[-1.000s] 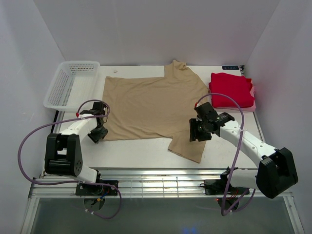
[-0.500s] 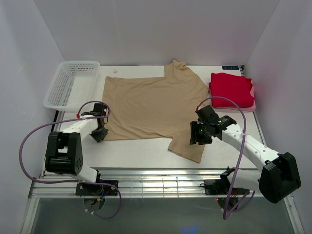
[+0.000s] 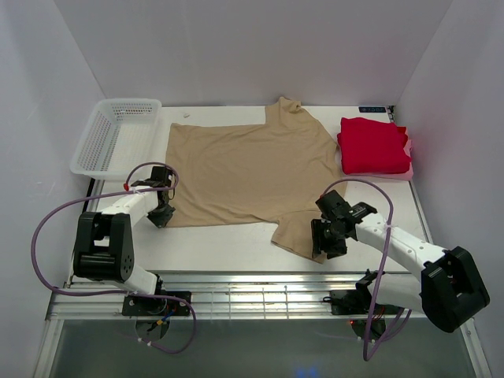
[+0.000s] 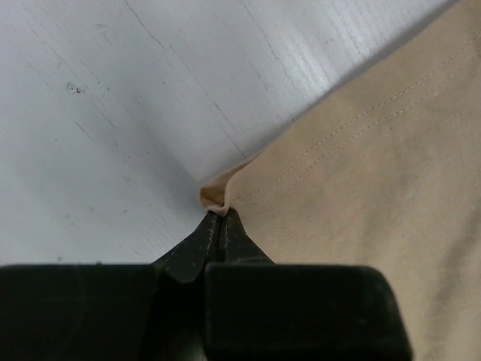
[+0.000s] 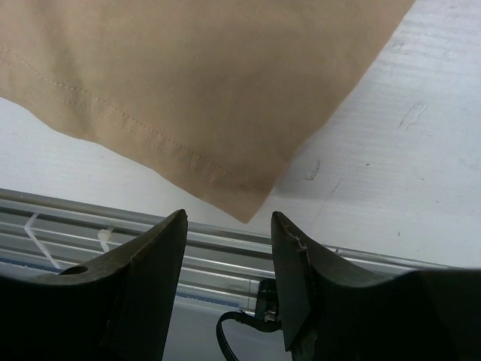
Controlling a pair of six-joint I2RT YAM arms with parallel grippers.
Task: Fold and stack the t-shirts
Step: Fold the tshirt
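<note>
Table, one red t-shirt, left claw gripping one tan t-shirt, right claw open

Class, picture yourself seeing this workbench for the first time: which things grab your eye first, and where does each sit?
A tan t-shirt lies spread flat mid-table, with a folded red t-shirt at the far right. The left hand pinches the tan t-shirt's near-left corner, while the right hand hangs open by the tip of its near sleeve.
</note>
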